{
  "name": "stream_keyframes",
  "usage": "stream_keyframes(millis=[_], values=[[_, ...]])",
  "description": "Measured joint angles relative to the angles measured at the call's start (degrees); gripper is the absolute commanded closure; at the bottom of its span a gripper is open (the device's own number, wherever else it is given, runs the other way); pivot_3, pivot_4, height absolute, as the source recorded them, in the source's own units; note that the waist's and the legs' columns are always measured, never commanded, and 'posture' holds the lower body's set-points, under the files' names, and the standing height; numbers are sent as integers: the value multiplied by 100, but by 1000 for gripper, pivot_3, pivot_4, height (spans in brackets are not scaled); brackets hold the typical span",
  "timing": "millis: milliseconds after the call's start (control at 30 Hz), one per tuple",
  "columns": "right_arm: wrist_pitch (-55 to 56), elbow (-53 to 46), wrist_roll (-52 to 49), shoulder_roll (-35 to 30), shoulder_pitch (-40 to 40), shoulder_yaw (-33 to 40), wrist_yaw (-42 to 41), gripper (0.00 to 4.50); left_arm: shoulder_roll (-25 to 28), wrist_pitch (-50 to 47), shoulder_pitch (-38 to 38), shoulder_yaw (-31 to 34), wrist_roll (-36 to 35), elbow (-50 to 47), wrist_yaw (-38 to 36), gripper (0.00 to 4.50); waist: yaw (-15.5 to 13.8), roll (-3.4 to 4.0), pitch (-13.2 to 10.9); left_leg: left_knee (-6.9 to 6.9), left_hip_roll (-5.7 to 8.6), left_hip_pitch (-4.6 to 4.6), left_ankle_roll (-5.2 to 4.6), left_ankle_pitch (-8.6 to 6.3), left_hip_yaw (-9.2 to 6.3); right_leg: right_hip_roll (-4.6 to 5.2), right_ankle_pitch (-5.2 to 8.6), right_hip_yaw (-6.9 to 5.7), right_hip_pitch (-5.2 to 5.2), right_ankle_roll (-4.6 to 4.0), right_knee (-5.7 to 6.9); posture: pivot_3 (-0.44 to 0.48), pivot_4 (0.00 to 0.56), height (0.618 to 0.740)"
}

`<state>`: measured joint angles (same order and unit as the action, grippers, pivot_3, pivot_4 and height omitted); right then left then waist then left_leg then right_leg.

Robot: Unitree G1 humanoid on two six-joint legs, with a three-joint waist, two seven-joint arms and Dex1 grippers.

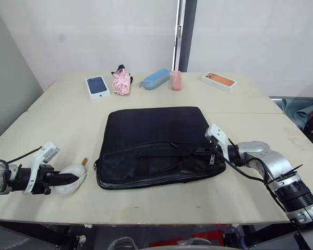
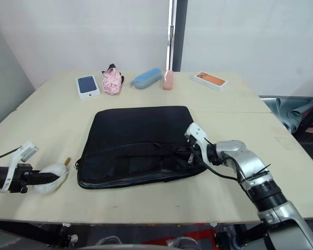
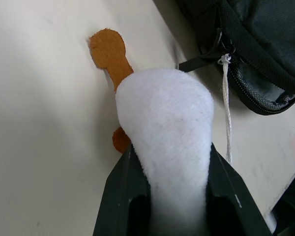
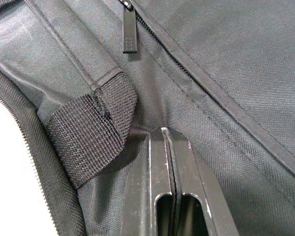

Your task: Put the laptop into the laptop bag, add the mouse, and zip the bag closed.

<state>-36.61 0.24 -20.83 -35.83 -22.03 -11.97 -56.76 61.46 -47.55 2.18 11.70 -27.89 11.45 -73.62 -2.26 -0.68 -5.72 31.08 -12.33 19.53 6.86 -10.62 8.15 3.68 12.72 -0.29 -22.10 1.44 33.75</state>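
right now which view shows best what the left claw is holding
The left wrist view: the left claw is clamped on a white plush toy with orange feet, not a smooth mouse, beside the laptop bag. The head views show just a small white lump at that claw.

Left arm reaches low and forward at the near left, its gripper (image 1: 68, 179) clamped on a white plush (image 3: 169, 142). Right arm bends inward, wrist angled left, right gripper (image 4: 168, 135) pressed flat on black fabric, fingers (image 4: 187, 162) closed together.
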Motion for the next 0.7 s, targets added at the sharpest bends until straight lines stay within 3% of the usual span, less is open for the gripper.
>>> stream_keyframes(millis=[267,467,533,567,700], values=[[0,-36,64,3,14,-10,54,4500,-750,-623,494,39,-344,-188,721,3614,-20,-2,1,-15,1,-37,0,0,17,-1,-1,16,16,-1,8,0,150,740],[-446,-404,-485,248,229,532,101,4500,-756,-704,1014,45,-342,86,944,3614,-1,-14,-43,-20,-6,-5,9,5,24,-13,0,23,-32,0,7,0,150,740],[-572,-496,-683,310,228,648,87,4500,-756,-704,1141,44,-340,147,952,3614,26,-8,-49,-19,-8,58,13,10,25,-19,-3,24,-95,0,10,0,150,740],[-619,-532,-754,314,221,662,72,4500,-757,-703,1187,39,-340,186,952,3614,28,4,-60,-19,-12,70,-18,36,26,-26,-6,24,-108,1,14,0,150,740],[-668,-539,-788,392,45,563,35,4500,-809,-642,1498,-22,-288,466,978,3614,-8,13,-91,-20,-44,71,17,42,15,-51,-11,1,-108,18,25,0,150,740]])
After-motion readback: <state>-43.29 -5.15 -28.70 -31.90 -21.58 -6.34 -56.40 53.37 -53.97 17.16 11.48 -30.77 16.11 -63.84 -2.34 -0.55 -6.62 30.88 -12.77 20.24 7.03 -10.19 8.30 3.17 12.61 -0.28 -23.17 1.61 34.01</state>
